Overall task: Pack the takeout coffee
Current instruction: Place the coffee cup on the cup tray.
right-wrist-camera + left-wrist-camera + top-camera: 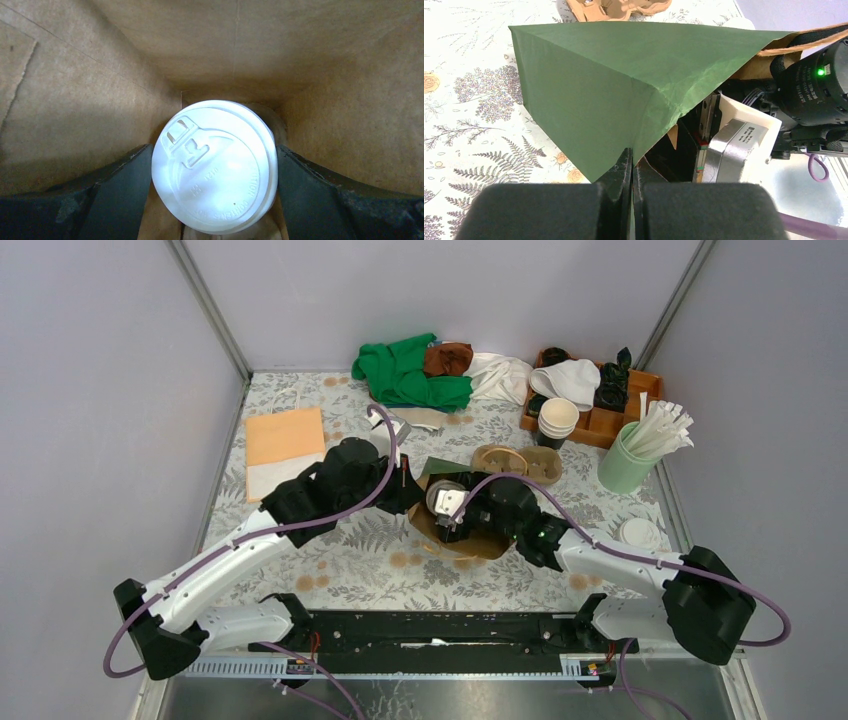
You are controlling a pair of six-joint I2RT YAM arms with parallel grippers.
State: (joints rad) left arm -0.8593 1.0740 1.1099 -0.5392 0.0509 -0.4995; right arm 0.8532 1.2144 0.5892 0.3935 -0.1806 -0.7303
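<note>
"Where is the takeout coffee (215,167)?"

"Inside the paper bag (614,85), deep in its brown interior, with the white lid facing the right wrist camera."

"And the right fingers (117,192)?"

"Spread wide inside the bag, one on each side of the lid. Both press against its rim, so they are clamped on the cup."

"What holds the bag?"

"The left fingers (623,172) are tight together, pinching the bag's green edge at its mouth and holding that side raised. The bag stands on the worktop (330,570), its mouth open upward."

"Anything near the bag?"

"The pulp cup carrier (517,462) sits just beyond it. Whether the two touch, I cannot tell."
</note>
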